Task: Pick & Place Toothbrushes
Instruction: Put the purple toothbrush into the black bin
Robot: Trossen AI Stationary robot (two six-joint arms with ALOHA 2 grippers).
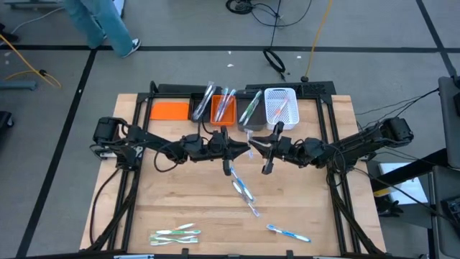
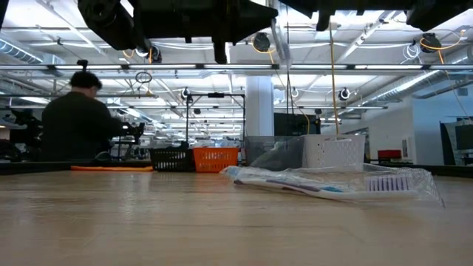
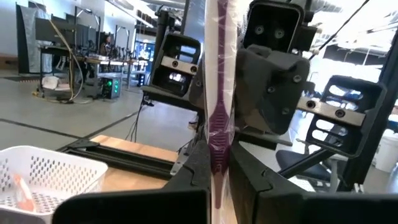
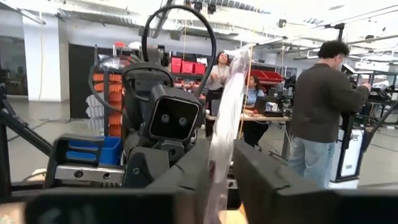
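Note:
Both arms meet above the table's middle. A toothbrush (image 3: 219, 134) with a purple handle, in a clear wrapper, stands upright between them. My left gripper (image 3: 220, 180) is shut on it. My right gripper (image 4: 221, 180) faces it, and its fingers stand close on either side of the same wrapper (image 4: 225, 124). In the high view the two grippers (image 1: 241, 149) (image 1: 260, 149) are nearly tip to tip. More wrapped toothbrushes (image 1: 241, 188) (image 1: 175, 235) (image 1: 287, 232) lie flat on the table. My left gripper pinches the toothbrush's purple handle (image 3: 219, 155) between its two fingers, which come in about level from the table's left and lie across it. The toothbrush stands upright, clear of the table. My right gripper has the clear wrapper (image 4: 219, 168) between its two fingers, level from the table's right. The wrapper fills the gap and rises upright above the fingers.
Along the far edge stand a black bin (image 1: 202, 108), an orange bin (image 1: 223, 111), a grey bin (image 1: 249, 115) and a white basket (image 1: 280, 106), all with toothbrushes in them. An orange flat piece (image 1: 169, 110) lies at their left. People are in the room behind.

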